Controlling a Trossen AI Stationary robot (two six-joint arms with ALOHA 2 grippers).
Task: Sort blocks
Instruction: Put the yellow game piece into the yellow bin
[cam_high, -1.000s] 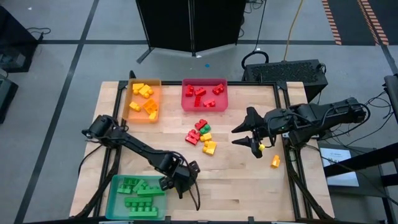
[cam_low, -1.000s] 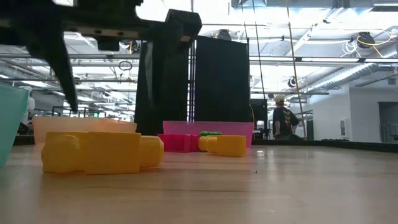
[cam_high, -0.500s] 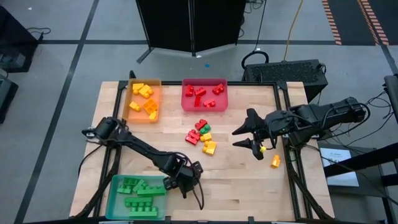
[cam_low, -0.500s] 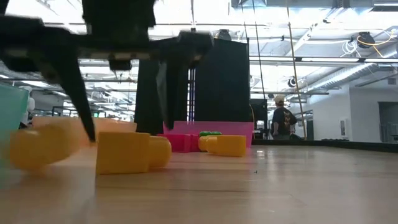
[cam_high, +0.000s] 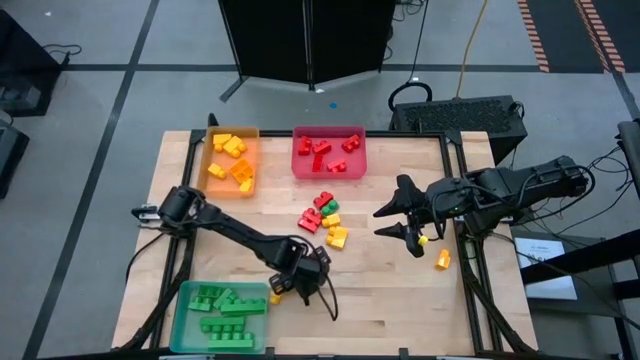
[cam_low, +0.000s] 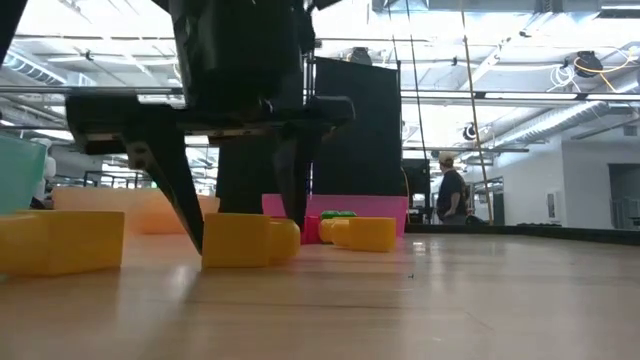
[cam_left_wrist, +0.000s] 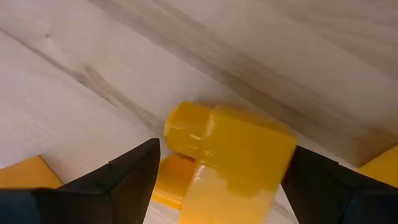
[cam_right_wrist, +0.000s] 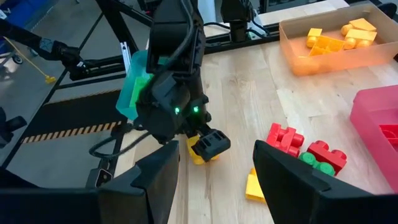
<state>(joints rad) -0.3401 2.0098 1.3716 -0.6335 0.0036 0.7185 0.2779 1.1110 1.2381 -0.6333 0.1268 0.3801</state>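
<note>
Item 1, table (cam_high: 400, 290): wooden top under both my arms; bare boards ahead of my left gripper.

Item 2, trays: teal tray (cam_high: 190, 318) of green bricks just beside my left gripper, on its outer side. Orange tray (cam_high: 216, 190) and red tray (cam_high: 329, 176) stand well beyond it at the far edge.

Item 3, my left gripper (cam_high: 300, 285): low over the board, fingers spread wide, straddling a yellow brick (cam_left_wrist: 233, 158) without closing on it. A second yellow brick (cam_low: 60, 240) lies just beside it.

Item 4, my right gripper (cam_high: 400, 225): waiting above the table's right part, fingers parted, empty.

Item 5, loose blocks: mixed cluster (cam_high: 325, 218) of red, green and yellow between my two grippers; one yellow piece (cam_high: 442, 260) near the right edge.

Handling note: I judge the grasp is best made square on the straddled brick's flat sides, centred, before lifting toward the orange tray.

Obstructions: the neighbouring yellow brick may get nudged or pinched; the teal tray's wall crowds my outer finger; the cluster lies beside the path to the orange tray.
</note>
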